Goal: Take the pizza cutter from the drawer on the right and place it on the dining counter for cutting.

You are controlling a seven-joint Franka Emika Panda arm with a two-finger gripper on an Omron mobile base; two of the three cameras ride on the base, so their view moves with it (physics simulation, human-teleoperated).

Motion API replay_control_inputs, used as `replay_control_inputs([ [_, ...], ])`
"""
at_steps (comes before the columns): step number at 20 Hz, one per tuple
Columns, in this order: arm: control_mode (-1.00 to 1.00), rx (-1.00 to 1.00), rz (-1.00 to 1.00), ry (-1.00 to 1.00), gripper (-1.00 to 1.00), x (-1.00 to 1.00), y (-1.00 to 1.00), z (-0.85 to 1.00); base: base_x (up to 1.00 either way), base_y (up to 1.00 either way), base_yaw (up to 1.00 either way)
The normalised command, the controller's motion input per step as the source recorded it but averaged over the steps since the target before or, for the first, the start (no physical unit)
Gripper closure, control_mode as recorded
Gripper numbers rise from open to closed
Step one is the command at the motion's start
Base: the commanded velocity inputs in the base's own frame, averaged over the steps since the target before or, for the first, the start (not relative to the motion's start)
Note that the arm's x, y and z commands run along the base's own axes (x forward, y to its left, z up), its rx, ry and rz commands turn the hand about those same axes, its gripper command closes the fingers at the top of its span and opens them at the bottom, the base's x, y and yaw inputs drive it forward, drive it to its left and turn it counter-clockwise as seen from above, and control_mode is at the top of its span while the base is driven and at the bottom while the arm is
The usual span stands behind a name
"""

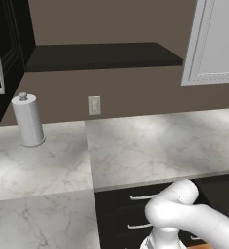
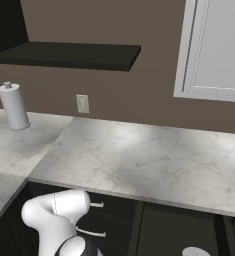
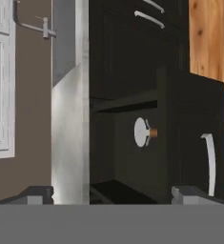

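The two-finger gripper (image 3: 112, 193) is released, its dark fingertips (image 3: 37, 194) spread wide. The small pizza cutter (image 3: 144, 132), silvery wheel and brown wooden handle, lies inside the open black drawer (image 3: 180, 119), beyond the fingertips, untouched.

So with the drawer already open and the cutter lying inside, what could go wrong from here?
The open gripper must drop into a narrow black drawer; a finger could catch its wall. The pizza cutter is small and shows its wheel side-on with little handle exposed, so the jaws may slip off. The drawer's silver handle sits close to the path.
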Motion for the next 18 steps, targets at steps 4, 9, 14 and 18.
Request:
replay_control_inputs([
  [4,-1.0,0.03,0.0,0.14,-1.0,0.35,0.0,0.64,0.0,0.0,0.0],
  [9,-1.0,0.04,0.0,0.13,-1.0,0.49,0.0,0.42,0.0,0.0,0.0],
  [14,-1.0,0.06,0.01,0.15,-1.0,0.71,0.0,0.36,0.0,0.0,0.0],
  [18,-1.0,0.05,0.02,0.18,-1.0,0.83,0.0,0.26,0.0,0.0,0.0],
])
